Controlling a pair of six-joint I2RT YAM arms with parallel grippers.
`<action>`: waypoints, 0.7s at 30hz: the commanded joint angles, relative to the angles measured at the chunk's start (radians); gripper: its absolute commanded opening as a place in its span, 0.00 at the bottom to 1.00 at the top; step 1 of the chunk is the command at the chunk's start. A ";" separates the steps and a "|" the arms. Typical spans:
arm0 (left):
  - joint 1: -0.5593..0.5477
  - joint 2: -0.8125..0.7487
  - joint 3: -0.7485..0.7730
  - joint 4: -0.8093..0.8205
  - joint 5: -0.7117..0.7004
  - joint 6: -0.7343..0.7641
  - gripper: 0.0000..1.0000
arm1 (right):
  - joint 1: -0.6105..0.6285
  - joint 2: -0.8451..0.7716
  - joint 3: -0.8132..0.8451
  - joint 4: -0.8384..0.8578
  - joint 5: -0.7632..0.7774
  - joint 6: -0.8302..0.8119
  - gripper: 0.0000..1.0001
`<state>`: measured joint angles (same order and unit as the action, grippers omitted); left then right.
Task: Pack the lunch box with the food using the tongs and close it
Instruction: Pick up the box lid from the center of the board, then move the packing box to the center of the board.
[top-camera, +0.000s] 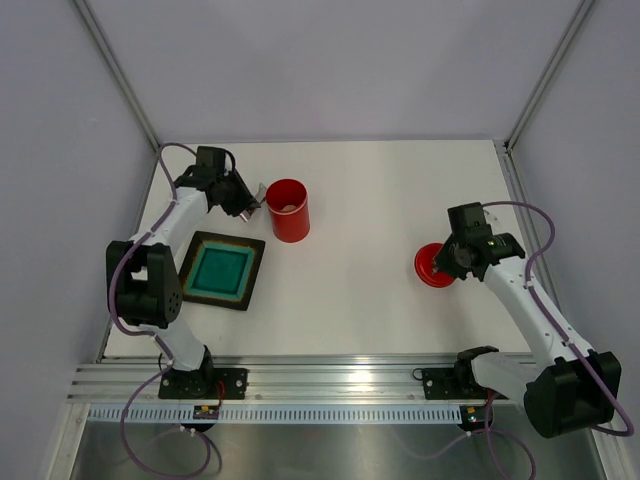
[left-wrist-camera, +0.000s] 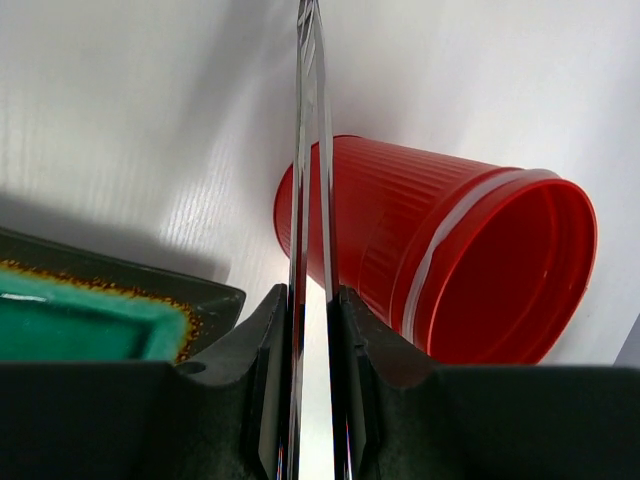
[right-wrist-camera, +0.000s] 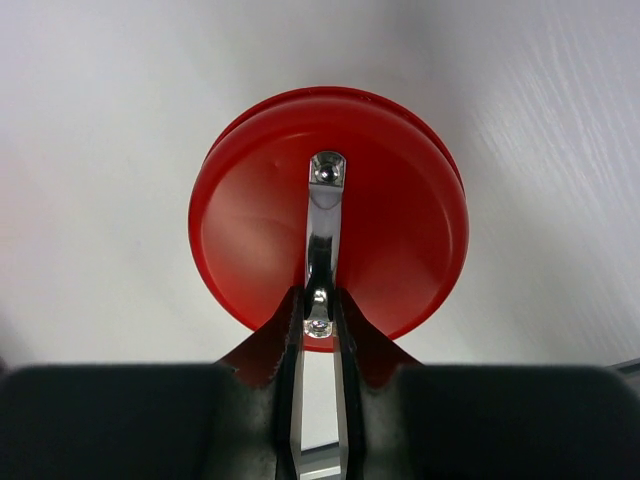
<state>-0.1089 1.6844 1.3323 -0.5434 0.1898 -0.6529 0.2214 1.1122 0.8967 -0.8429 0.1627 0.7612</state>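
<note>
Lunch box (top-camera: 288, 222): one red canister, upright and uncovered, stands just beside the far end of the tongs (left-wrist-camera: 310, 150), on their right in the left wrist view; whether they touch cannot be told. One pair of tongs, its two strips almost together, is pinched between the fingers of the left gripper (left-wrist-camera: 310, 300). One red lid (right-wrist-camera: 250, 220) sits well apart from the tongs, its single silver handle (right-wrist-camera: 325, 215) clamped by the right gripper (right-wrist-camera: 320, 300). One pale piece of food (top-camera: 289, 206) shows inside the canister. One black tray (left-wrist-camera: 120, 290) lies left of the tongs.
</note>
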 joint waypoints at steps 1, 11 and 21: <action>-0.009 0.044 0.010 0.096 0.074 -0.011 0.00 | -0.002 -0.029 0.068 -0.044 -0.051 -0.039 0.00; -0.144 0.005 -0.065 0.149 0.112 0.001 0.00 | 0.015 -0.041 0.114 -0.061 -0.083 -0.046 0.00; -0.195 -0.044 -0.079 0.103 0.016 0.036 0.00 | 0.027 -0.046 0.111 -0.055 -0.078 -0.046 0.00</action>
<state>-0.3080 1.7004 1.2480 -0.4320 0.2535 -0.6487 0.2386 1.0897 0.9630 -0.8894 0.0879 0.7315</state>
